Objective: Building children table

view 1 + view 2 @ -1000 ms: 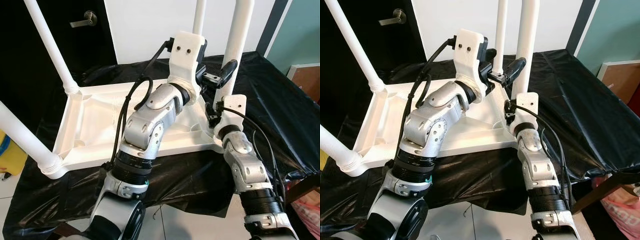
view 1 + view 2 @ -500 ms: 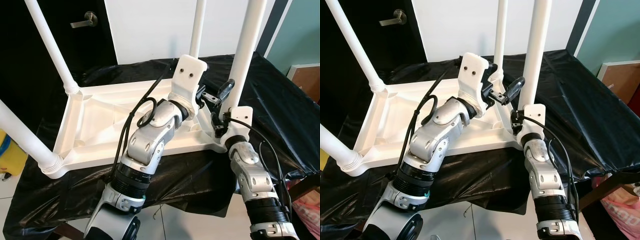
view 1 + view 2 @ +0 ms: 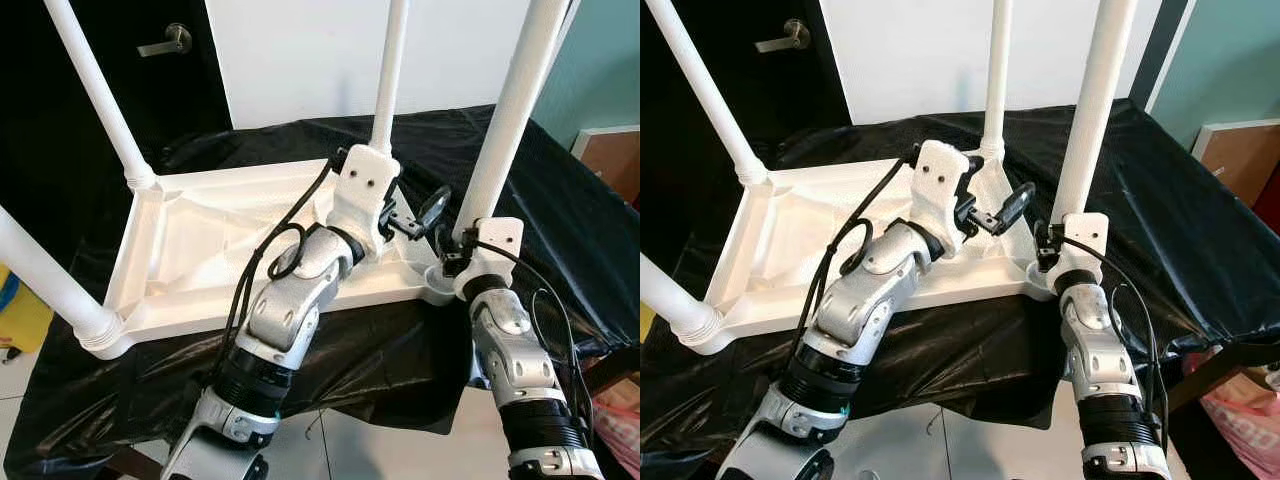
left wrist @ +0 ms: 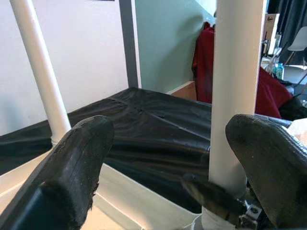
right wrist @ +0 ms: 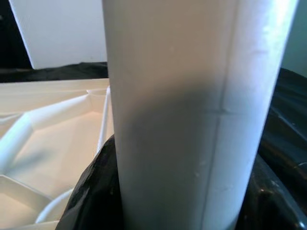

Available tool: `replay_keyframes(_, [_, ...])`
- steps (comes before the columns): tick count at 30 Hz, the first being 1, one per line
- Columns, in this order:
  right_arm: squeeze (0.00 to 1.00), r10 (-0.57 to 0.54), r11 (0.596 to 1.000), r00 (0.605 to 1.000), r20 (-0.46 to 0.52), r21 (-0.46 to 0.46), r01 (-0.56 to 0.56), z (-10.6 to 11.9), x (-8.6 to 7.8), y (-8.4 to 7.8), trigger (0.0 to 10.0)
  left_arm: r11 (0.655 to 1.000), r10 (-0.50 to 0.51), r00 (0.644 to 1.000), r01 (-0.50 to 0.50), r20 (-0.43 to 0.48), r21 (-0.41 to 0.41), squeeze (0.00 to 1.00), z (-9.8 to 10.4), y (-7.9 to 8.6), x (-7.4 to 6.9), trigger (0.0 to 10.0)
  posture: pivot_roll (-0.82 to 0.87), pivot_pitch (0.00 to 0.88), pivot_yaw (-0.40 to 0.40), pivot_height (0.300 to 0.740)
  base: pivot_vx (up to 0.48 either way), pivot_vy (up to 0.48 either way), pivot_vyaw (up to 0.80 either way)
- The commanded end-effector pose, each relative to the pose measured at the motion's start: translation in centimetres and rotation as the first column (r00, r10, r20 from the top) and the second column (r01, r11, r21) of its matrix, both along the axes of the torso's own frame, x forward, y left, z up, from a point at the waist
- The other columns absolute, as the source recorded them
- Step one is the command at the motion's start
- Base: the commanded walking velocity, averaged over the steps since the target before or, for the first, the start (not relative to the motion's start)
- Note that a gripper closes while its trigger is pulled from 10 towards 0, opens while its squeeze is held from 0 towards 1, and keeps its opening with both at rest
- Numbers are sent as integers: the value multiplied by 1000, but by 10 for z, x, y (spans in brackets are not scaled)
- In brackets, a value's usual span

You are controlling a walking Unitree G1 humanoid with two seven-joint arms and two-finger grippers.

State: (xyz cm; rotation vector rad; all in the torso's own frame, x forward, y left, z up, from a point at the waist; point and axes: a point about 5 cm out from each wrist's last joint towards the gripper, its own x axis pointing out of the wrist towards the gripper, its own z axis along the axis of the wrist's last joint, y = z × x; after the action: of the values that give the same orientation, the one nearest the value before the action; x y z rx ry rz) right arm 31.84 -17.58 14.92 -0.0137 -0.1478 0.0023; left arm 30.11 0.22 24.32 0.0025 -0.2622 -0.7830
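Seating the near-right leg (image 3: 510, 120) into its corner socket (image 3: 438, 285) of the upturned children's table (image 3: 190, 250), which lies on a black-covered tabletop (image 3: 560, 210).
- Right end effector (image 3: 452, 262): clamped on the leg's base, just above the socket.
- Left end effector (image 3: 425, 212): fingers (image 4: 72, 163) apart, beside the same leg, not touching.
- Three other legs already stand upright.
- Advice: keep the leg plumb over the socket; press or twist evenly; steady with the left if it tilts.
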Motion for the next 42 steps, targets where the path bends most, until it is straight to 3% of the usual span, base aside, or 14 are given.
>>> replay_keyframes(1, [0,0,1000,1000,14,16,-1,-1,-1,-2,10000,997,-77,997,76,12,34,0,-5,-3,-4,10000,-165,34,20,740,0,0,0])
replay_keyframes(12, [0,36,998,999,38,44,-38,-9,0,-4,10000,988,-112,993,114,-18,103,0,-21,5,-10,10000,-159,38,27,740,0,0,0])
replay_keyframes(25, [0,44,998,998,32,44,-46,-17,11,-13,10000,953,-237,967,250,-90,174,0,-38,8,-26,10000,-143,39,29,740,0,0,0])
replay_keyframes(42, [0,144,990,989,40,-5,-144,-24,9,4,10000,919,-297,945,322,-140,229,0,-48,12,-36,10000,-134,38,20,740,0,0,0])
